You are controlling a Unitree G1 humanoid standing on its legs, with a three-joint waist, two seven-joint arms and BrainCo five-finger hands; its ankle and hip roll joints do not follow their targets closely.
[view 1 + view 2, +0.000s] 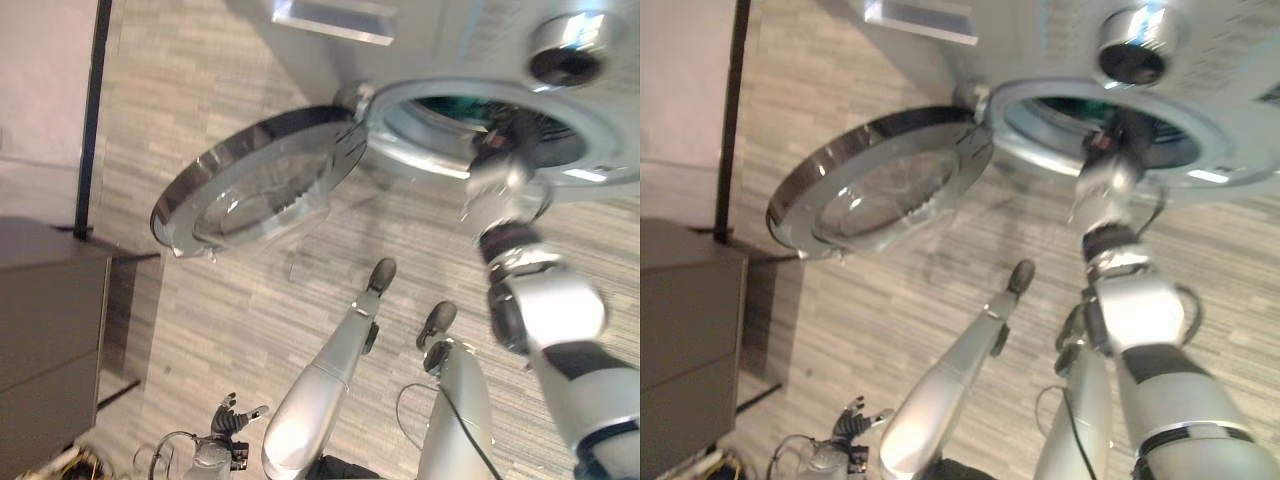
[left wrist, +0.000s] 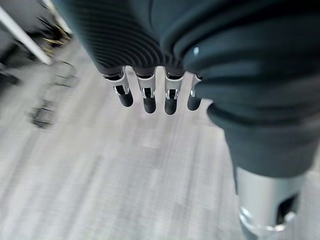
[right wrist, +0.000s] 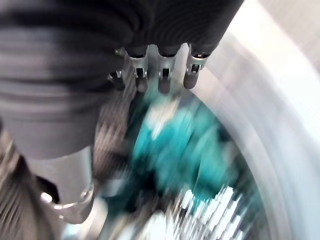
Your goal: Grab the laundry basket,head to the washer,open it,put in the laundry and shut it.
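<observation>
Reaching into the open washer (image 1: 560, 60), right robot hand (image 3: 160, 70) above teal laundry (image 3: 175, 140).

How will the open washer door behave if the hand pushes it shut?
The washer door is hinged beside the drum opening, so it probably swings rather than slides. Its glass bowl and chrome rim look rigid and likely slick. The right hand is at the opening.

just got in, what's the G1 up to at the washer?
The washer door is swung wide open. The right hand is at the drum opening, fingers straight, holding nothing. The right wrist view looks into the drum, where teal laundry already lies. The left hand hangs low over the floor, open and idle. Loading looks done or nearly so; the door is not yet shut.
</observation>
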